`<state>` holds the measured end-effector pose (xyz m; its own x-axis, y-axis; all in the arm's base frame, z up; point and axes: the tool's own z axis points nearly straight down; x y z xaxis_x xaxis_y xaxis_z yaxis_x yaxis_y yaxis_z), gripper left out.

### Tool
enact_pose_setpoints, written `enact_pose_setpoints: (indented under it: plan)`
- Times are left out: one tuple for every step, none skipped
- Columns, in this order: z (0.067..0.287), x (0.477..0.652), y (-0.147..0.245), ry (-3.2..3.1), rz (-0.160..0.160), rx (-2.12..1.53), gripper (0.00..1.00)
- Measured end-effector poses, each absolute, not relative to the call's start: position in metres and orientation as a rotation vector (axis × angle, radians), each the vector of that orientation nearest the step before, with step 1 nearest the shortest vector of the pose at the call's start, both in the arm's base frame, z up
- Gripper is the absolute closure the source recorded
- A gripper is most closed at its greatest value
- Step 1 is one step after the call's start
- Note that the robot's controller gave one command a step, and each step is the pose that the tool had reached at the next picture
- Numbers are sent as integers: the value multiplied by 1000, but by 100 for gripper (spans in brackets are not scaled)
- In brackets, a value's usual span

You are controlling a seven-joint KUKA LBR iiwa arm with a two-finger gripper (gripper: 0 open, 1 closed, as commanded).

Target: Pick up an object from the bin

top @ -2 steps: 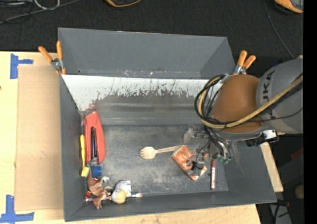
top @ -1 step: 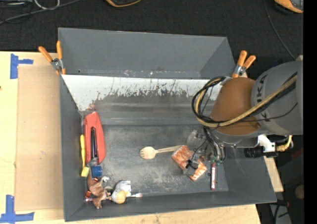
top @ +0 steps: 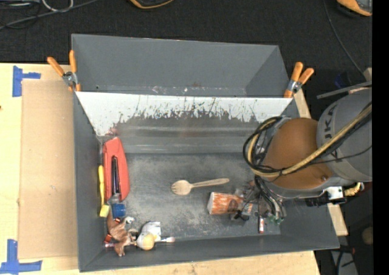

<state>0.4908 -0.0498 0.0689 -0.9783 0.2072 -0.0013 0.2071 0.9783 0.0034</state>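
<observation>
My gripper (top: 260, 204) is low in the bin's front right corner, under the orange cover on the wrist. Right at its left side lies a small orange-and-white packet (top: 220, 202), flat on the bin floor and touching or nearly touching the gripper's dark parts. A wooden spoon (top: 198, 185) lies just left of and behind the packet, with its bowl pointing left. I see nothing held in the gripper.
Along the left wall lies a long red tool (top: 115, 169) with a yellow stick (top: 101, 184) beside it and a small blue piece (top: 118, 210) below. A brown toy figure (top: 121, 232) and a white-and-yellow toy (top: 149, 235) sit in the front left corner.
</observation>
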Motion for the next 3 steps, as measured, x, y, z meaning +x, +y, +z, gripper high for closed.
enact_pose_setpoints:
  plan:
    - [69,491,-50,3123,5,328,100]
    - [128,488,-51,3123,6,376,100]
    - [198,500,-56,3129,6,351,100]
